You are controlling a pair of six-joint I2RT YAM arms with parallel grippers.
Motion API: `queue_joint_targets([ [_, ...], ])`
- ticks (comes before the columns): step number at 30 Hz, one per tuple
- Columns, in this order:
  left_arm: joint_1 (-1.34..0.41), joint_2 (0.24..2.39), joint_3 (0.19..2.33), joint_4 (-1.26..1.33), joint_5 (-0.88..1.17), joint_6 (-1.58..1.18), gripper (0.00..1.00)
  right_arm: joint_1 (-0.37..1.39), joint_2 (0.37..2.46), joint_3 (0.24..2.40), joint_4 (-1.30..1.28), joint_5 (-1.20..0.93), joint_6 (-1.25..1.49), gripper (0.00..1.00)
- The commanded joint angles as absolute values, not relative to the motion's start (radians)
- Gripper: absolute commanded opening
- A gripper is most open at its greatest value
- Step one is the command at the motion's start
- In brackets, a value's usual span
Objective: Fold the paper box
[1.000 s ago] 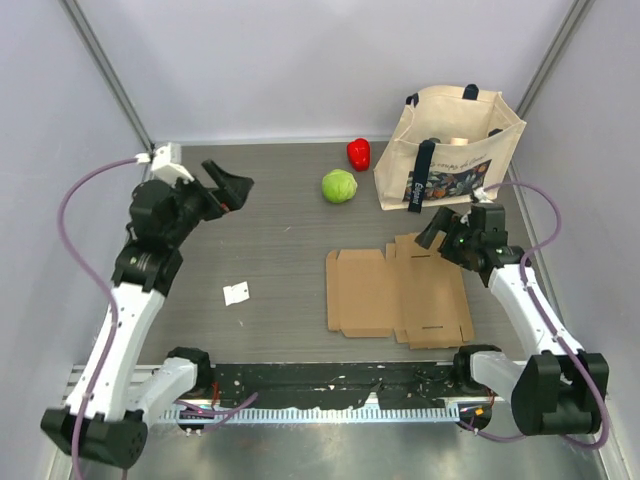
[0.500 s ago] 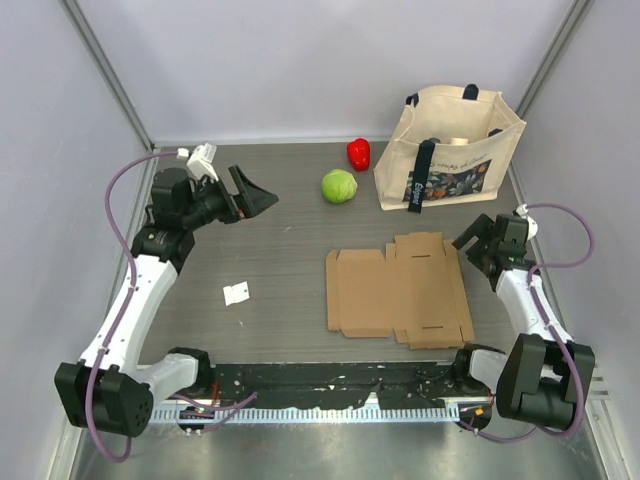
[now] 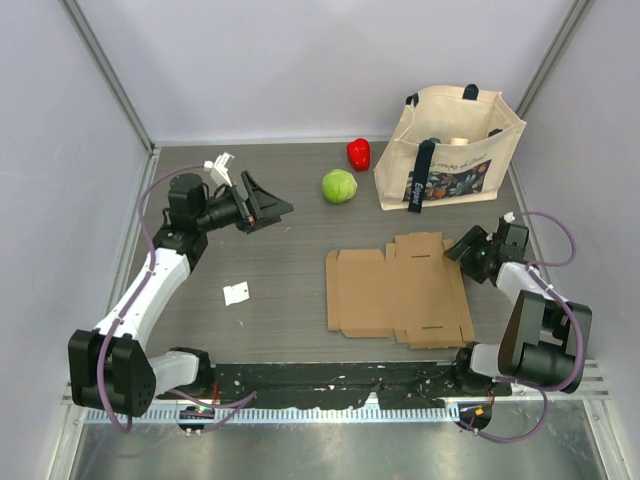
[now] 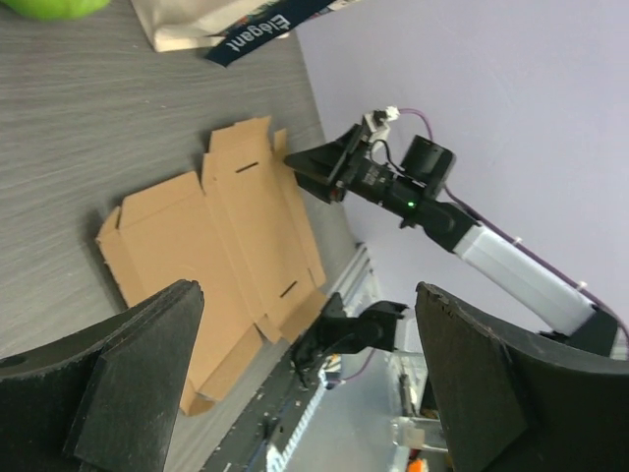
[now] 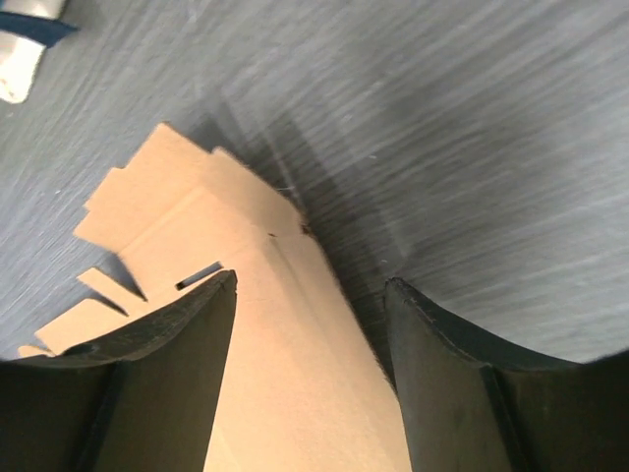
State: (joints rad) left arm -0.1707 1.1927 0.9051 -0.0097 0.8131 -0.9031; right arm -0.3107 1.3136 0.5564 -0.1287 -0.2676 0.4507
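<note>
From above, the paper box (image 3: 398, 290) lies flat, its edge just in front of the right gripper (image 3: 461, 246), which is partly open and closing. The left gripper (image 3: 270, 205), open and empty, hangs well away, and I'd bring it in to pin the middle panel before any flap lifts. Its wrist view shows the box far ahead, one corner hidden behind a finger, while the blurred right wrist view has the edge flap between the fingers, though I can't tell whether the tips touch it.
</note>
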Motion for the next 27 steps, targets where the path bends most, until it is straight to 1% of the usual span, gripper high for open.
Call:
queue_joint_targets([
  [1, -0.176, 1.203, 0.89, 0.195, 0.911, -1.037, 0.93, -0.267, 1.313, 0.526, 0.024, -0.409, 0.451, 0.64],
  [2, -0.178, 1.204, 0.878, 0.225, 0.916, -1.049, 0.93, -0.249, 1.315, 0.526, 0.043, -0.419, 0.449, 0.58],
  [3, -0.178, 1.207, 0.874, 0.235, 0.919, -1.061, 0.92, -0.223, 1.318, 0.532, 0.054, -0.401, 0.443, 0.55],
  [4, -0.176, 1.21, 0.871, 0.239, 0.92, -1.062, 0.92, -0.166, 1.321, 0.543, 0.051, -0.376, 0.428, 0.51],
  [5, -0.178, 1.212, 0.868, 0.239, 0.917, -1.058, 0.92, -0.128, 1.339, 0.569, 0.045, -0.307, 0.414, 0.44],
  [7, -0.178, 1.21, 0.867, 0.232, 0.905, -1.04, 0.92, -0.06, 1.368, 0.598, 0.032, -0.256, 0.367, 0.35],
  [8, -0.176, 1.209, 0.868, 0.216, 0.899, -1.031, 0.92, 0.005, 1.382, 0.636, 0.026, -0.232, 0.351, 0.26],
  [10, -0.176, 1.209, 0.874, 0.187, 0.876, -0.987, 0.92, 0.107, 1.419, 0.675, 0.021, -0.158, 0.305, 0.22],
  [11, -0.176, 1.209, 0.879, 0.164, 0.87, -0.973, 0.92, 0.165, 1.433, 0.714, 0.025, -0.155, 0.29, 0.16],
  [16, -0.178, 1.227, 0.891, 0.124, 0.844, -0.901, 0.91, 0.264, 1.517, 0.847, 0.018, -0.271, 0.213, 0.01],
  [18, -0.178, 1.238, 0.896, 0.12, 0.844, -0.868, 0.89, 0.279, 1.534, 0.906, 0.006, -0.334, 0.181, 0.01],
  [19, -0.178, 1.239, 0.9, 0.109, 0.836, -0.852, 0.87, 0.282, 1.545, 0.922, 0.006, -0.419, 0.146, 0.01],
  [21, -0.187, 1.241, 0.917, 0.043, 0.781, -0.778, 0.86, 0.285, 1.552, 0.963, -0.038, -0.498, 0.101, 0.01],
  [22, -0.195, 1.239, 0.926, 0.013, 0.747, -0.752, 0.85, 0.287, 1.554, 0.977, -0.054, -0.591, 0.077, 0.01],
  [23, -0.204, 1.241, 0.948, -0.061, 0.685, -0.72, 0.84, 0.285, 1.552, 0.994, -0.063, -0.624, 0.033, 0.01],
  [25, -0.239, 1.258, 0.977, -0.116, 0.634, -0.649, 0.83, 0.287, 1.555, 1.015, -0.095, -0.678, 0.009, 0.01],
  [27, -0.264, 1.298, 1.064, -0.233, 0.624, -0.564, 0.86, 0.285, 1.566, 1.042, -0.101, -0.806, 0.006, 0.01],
])
